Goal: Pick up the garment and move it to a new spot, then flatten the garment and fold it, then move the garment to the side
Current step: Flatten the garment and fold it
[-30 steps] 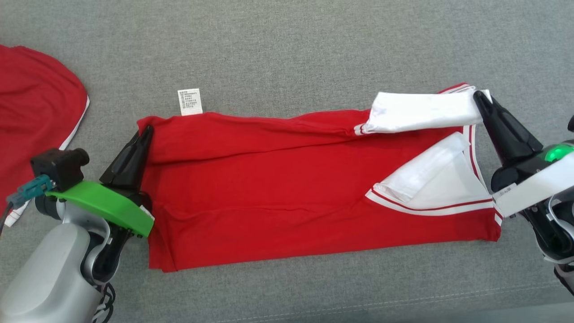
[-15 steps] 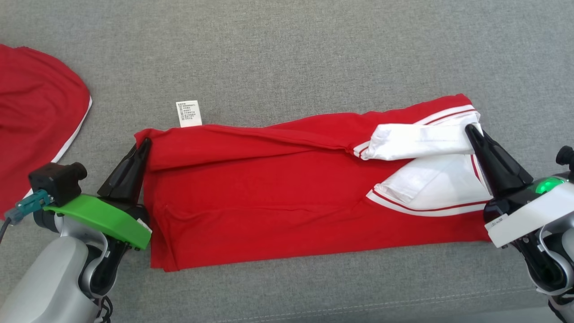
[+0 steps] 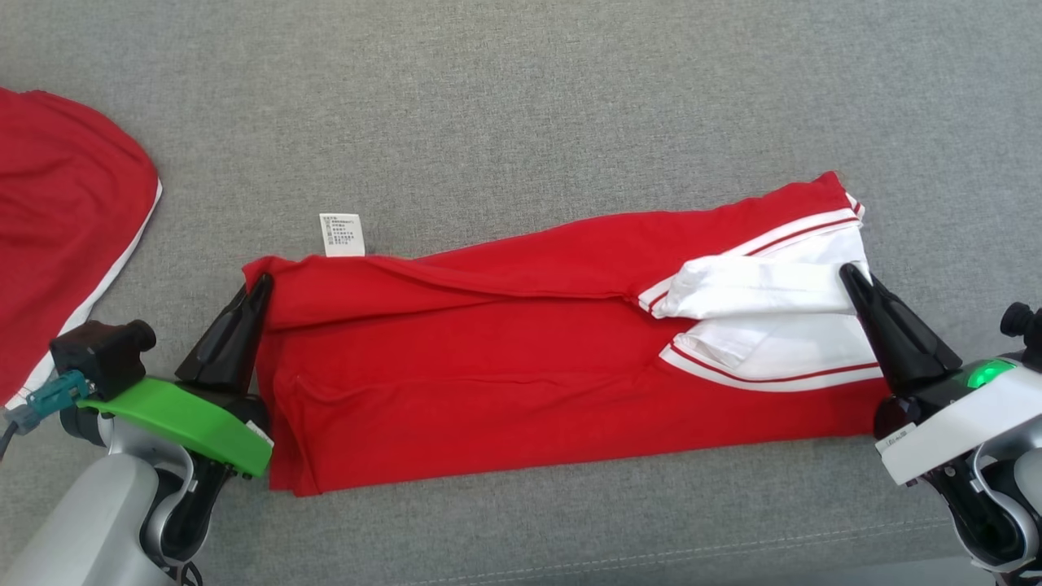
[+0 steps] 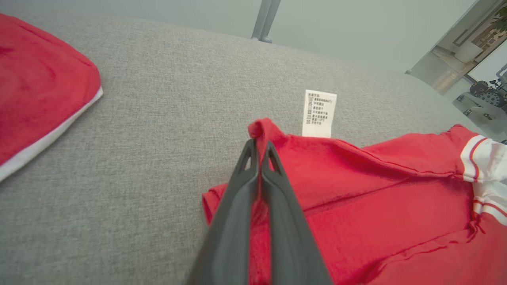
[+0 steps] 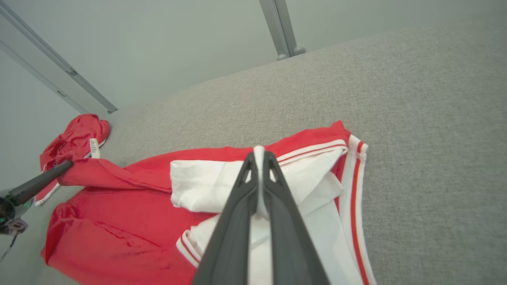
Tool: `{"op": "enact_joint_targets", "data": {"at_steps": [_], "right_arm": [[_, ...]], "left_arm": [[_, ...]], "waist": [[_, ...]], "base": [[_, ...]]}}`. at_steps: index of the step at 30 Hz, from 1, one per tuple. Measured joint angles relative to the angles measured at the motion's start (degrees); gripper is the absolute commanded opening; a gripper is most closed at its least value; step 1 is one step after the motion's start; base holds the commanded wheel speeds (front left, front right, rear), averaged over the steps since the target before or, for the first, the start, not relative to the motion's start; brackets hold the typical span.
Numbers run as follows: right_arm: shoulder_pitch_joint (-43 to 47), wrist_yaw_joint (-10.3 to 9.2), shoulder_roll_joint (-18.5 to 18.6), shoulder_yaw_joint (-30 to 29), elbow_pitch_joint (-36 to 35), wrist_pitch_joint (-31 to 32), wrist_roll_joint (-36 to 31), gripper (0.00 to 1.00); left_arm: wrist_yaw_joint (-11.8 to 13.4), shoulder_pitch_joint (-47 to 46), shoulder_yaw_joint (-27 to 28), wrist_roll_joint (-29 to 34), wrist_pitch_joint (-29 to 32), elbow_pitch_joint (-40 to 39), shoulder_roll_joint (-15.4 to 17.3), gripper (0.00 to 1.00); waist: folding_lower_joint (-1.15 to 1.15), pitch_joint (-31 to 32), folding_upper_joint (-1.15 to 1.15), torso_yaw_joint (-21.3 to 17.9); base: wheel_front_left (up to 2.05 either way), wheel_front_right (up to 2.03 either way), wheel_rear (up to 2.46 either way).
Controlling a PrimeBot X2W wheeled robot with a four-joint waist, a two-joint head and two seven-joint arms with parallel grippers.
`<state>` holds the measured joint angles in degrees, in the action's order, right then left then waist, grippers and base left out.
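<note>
The garment is a red shirt with white sleeves and striped trim, lying as a long band across the grey surface. My left gripper is shut on its red left corner, just below the white care label. At the other end my right gripper is shut on the white sleeve edge. A folded flap stretches between the two grips over the lower layer. In the right wrist view the left gripper shows far off at the left end.
A second red cloth with a white edge lies at the far left, also in the left wrist view. Grey fabric surface spreads beyond the garment. A metal post stands past the far edge.
Both grippers have drawn the held top edge toward me, laying the flap down over the lower layer. The right end came farther, covering more of the white sleeve. Both stay shut.
</note>
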<state>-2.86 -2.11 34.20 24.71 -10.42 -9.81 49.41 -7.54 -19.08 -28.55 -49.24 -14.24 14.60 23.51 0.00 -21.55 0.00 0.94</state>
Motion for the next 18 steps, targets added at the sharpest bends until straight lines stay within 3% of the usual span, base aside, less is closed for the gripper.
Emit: {"op": "enact_joint_targets", "data": {"at_steps": [18], "right_arm": [[3.1,-0.51,0.1,1.9,-0.8,0.3,0.0,0.0]], "left_arm": [[0.0,1.8,0.8,0.6,0.0,-0.9,0.0,0.0]], "waist": [[0.0,0.7,0.0,0.1]], "base": [[0.0,0.0,0.0]]}}
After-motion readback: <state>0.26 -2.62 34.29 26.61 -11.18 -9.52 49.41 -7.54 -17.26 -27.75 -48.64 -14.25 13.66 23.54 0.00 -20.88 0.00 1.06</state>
